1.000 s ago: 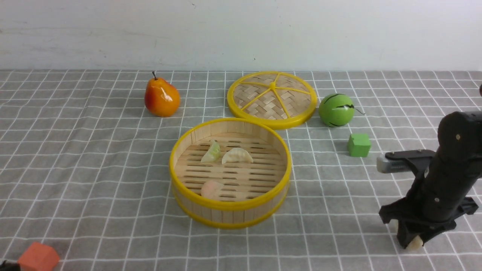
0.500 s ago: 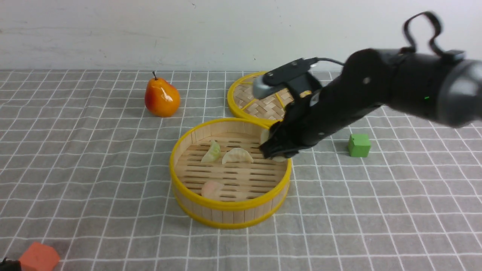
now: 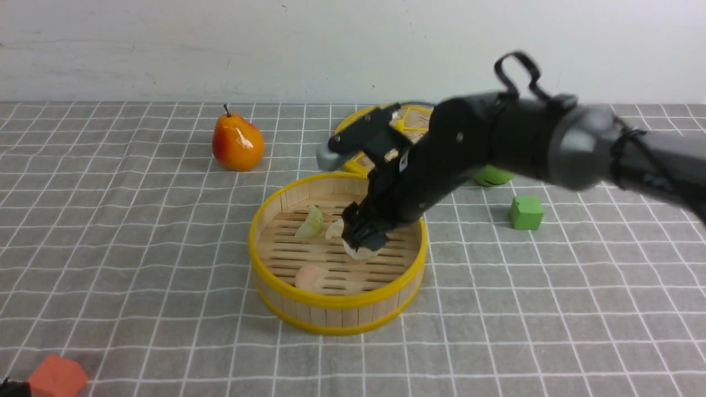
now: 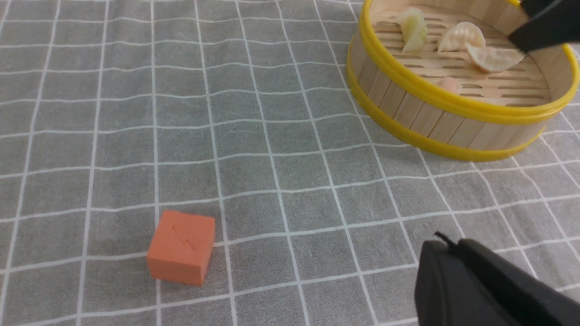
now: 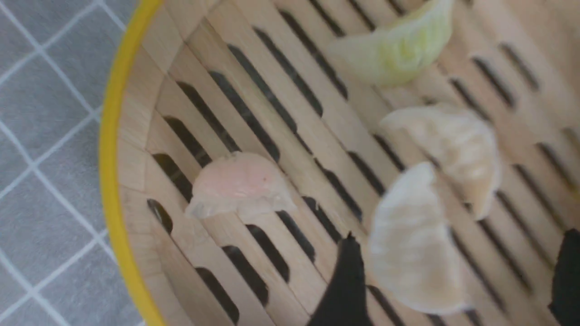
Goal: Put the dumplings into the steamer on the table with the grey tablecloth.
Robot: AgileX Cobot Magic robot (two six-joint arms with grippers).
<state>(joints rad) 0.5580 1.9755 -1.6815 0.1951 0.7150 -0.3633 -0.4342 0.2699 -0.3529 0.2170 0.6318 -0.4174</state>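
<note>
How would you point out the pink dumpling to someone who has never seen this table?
Find the round bamboo steamer in the middle of the grey tablecloth. Inside, the pink dumpling lies alone by the near wall, closest to the robot. It is the only pink one; the green dumpling and the cream dumplings sit farther back.

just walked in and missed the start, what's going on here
The right gripper reaches into the steamer with a cream dumpling at its tips, close over the slat floor. Its fingers stand wider apart than the dumpling, so it looks let go or nearly so. The green dumpling, the pink dumpling and a second cream dumpling already lie inside. The left gripper hangs low near the orange cube, only partly in view.
</note>
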